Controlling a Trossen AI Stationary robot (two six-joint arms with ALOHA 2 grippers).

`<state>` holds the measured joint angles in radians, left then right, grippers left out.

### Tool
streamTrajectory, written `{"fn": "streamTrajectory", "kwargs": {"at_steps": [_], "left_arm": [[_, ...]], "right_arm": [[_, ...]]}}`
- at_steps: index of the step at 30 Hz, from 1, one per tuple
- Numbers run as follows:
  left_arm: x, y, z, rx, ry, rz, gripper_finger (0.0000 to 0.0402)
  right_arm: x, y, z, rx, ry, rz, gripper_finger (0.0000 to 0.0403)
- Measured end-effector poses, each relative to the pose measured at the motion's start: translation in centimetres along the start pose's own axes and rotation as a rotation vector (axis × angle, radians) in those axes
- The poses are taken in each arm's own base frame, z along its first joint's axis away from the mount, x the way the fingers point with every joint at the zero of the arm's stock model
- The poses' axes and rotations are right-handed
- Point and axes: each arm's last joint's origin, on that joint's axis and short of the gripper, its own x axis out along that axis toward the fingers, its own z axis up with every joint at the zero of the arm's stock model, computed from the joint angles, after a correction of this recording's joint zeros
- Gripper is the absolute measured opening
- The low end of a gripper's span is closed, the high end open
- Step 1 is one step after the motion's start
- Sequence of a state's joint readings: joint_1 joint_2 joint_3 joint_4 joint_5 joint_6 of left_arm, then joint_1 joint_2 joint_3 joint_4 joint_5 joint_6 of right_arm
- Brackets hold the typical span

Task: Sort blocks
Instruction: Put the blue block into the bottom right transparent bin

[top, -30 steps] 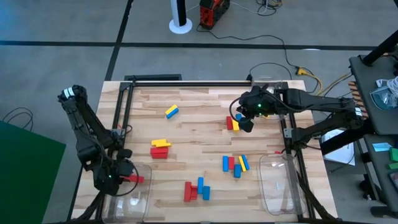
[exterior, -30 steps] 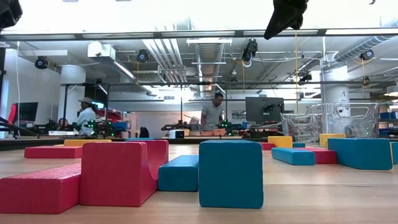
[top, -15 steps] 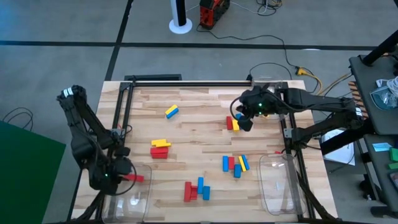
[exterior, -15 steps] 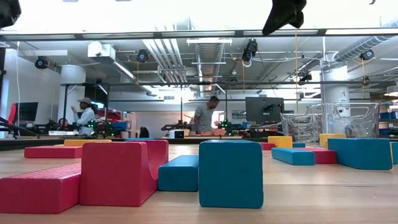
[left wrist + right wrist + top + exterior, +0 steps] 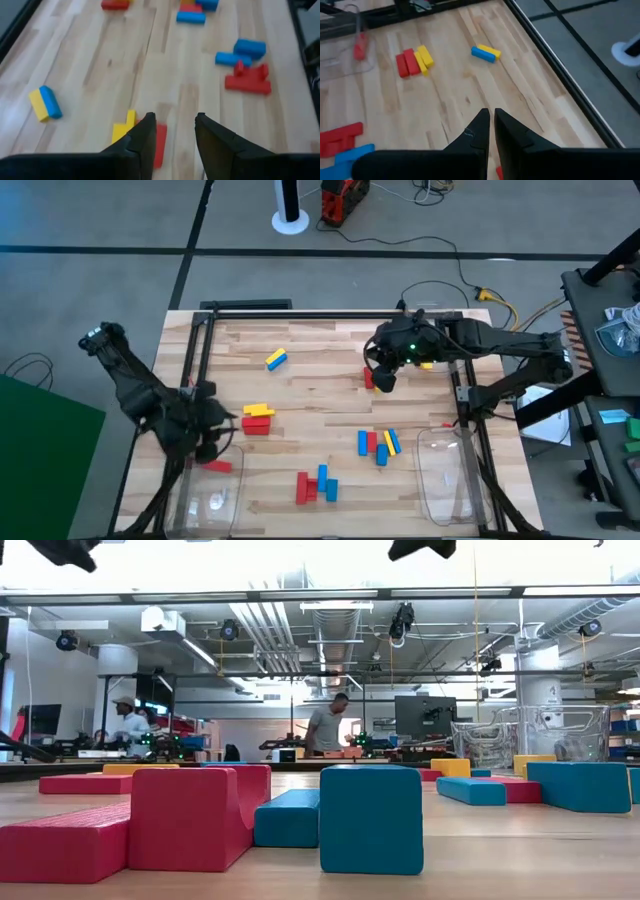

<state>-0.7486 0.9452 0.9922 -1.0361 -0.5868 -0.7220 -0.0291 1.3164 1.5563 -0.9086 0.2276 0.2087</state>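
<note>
Left pincer (image 5: 172,131) parted; right pincer (image 5: 491,123) nearly closed.

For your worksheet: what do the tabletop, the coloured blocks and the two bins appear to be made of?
Tabletop: likely wood, with visible grain and plank seams, lightly glossy.
Blocks: solid red, yellow and blue; smooth matte, painted wood or plastic, unclear.
Bins: clear plastic, see-through with glints.

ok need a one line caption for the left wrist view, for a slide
Left pincer, open and empty, above the wooden table, with red, yellow and blue blocks scattered ahead.
</note>
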Motion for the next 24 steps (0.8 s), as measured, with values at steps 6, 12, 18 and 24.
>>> {"fn": "streamTrajectory", "kwargs": {"at_steps": [6,12,18,24], "left_arm": [[0.1,1.6,2.2,-0.027,-0.125,-0.069,0.0107],[0.6,3.1,3.0,-0.077,-0.166,-0.048,0.0106],[2.9,3.6,2.6,-0.139,-0.168,-0.047,0.0106],[4.8,3.2,1.9,-0.168,-0.207,-0.061,0.0107]], "right_arm": [[0.7,0.9,0.8,-0.033,0.045,0.006,0.0018],[1.6,2.2,-0.1,-0.090,0.148,0.016,0.0019],[3.1,4.6,-1.1,-0.172,0.217,0.086,0.0063],[5.1,6.1,-1.8,-0.177,0.276,0.085,0.0152]]}}
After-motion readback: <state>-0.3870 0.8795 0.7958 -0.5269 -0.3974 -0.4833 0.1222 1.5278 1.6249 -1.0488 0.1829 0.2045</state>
